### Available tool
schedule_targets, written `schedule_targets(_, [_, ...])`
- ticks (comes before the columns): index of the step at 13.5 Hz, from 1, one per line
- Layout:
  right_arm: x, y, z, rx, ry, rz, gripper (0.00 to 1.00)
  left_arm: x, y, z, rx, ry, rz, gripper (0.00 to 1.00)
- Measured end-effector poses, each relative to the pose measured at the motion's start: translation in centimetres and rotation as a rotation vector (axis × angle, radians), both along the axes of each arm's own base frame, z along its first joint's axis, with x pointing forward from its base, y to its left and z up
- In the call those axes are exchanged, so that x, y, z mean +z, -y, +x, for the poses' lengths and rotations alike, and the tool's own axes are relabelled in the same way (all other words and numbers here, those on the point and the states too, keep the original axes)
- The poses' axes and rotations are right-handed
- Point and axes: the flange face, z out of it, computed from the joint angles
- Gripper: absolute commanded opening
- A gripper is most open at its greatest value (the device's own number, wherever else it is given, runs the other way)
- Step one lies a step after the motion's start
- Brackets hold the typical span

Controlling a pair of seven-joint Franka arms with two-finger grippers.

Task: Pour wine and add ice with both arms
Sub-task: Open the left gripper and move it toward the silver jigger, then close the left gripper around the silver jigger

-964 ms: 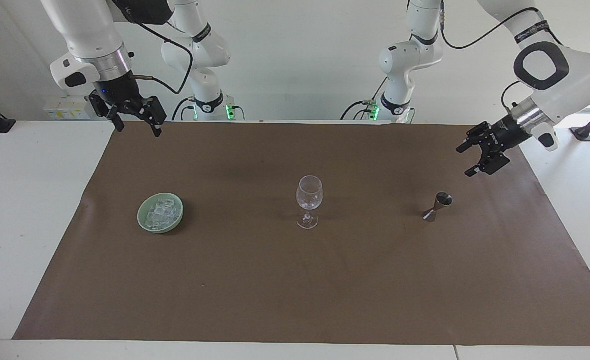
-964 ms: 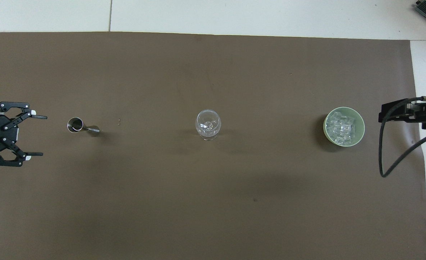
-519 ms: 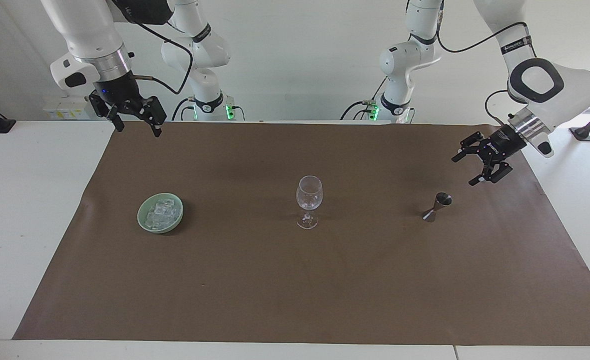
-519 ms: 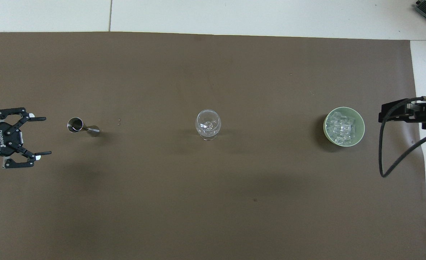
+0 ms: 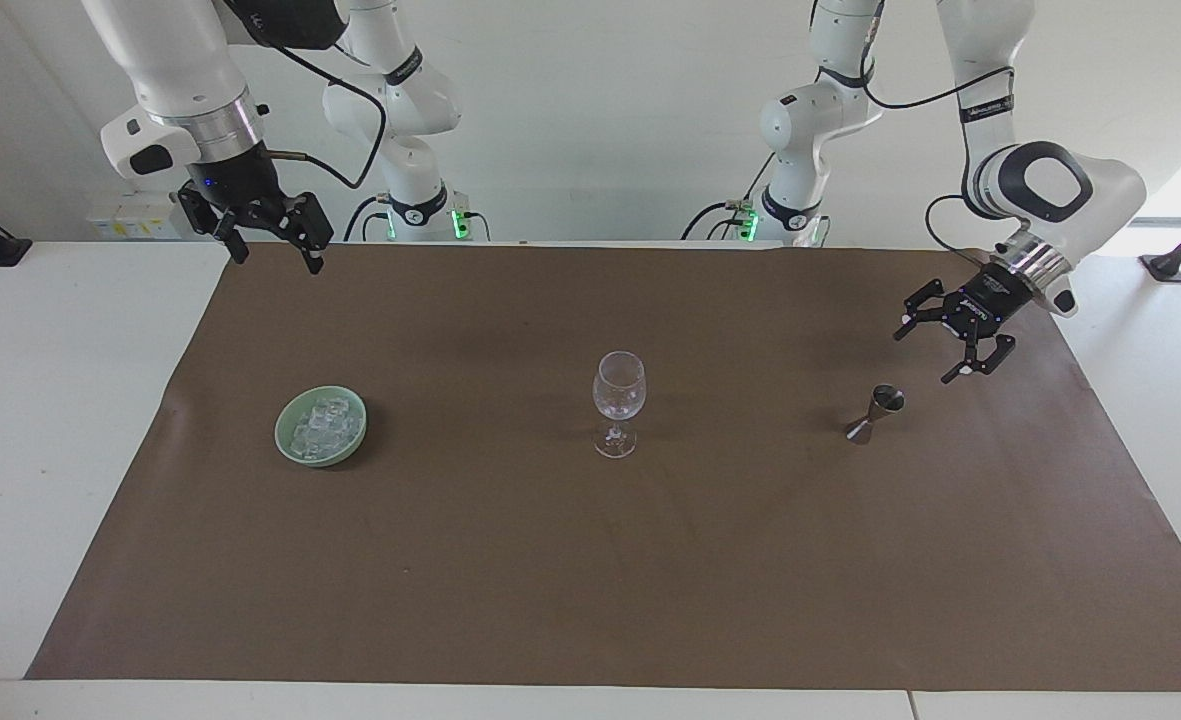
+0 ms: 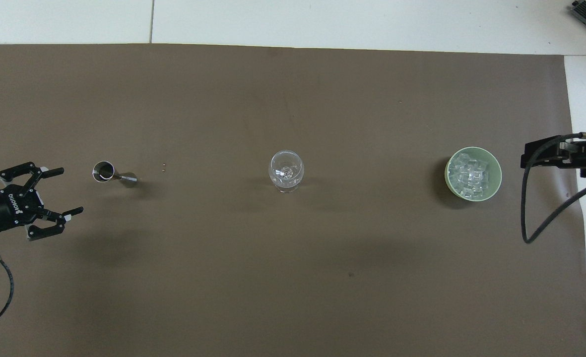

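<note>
While the ice (image 5: pixel 318 428) is sitting in its green bowl (image 5: pixel 286 447) toward the right arm's end, the left gripper (image 5: pixel 935 350), jaws wide and empty, is dropping closer to the metal measuring cup (image 5: pixel 877 413) beside the wine glass (image 5: pixel 618 396), probably to fetch the wine. The right gripper (image 5: pixel 272 253), open too, is waiting.

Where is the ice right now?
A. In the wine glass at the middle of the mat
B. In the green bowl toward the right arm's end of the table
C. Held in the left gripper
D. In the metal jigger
B: the ice lies heaped in the green bowl, which stands on the mat toward the right arm's end of the table, apart from the wine glass and from both raised grippers.
</note>
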Motion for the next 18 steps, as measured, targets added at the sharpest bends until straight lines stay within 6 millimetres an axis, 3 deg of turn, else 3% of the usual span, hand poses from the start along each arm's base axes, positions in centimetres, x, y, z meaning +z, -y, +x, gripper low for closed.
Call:
schedule_targets(5, [0.0,0.0,0.0,0.000,0.000,0.000,1.00,-2.3,0.1,-1.2,0.118,0.007,-0.084,1.00])
schedule_targets(9, [0.0,0.0,0.0,0.000,0.000,0.000,1.00,-5.7,0.7,-3.0,0.129,0.065,-0.122,1.00])
schedule_targets(18, [0.0,0.0,0.0,0.000,0.000,0.000,1.00,-11.6,2.5,-3.9,0.243,0.172,-0.215,1.00])
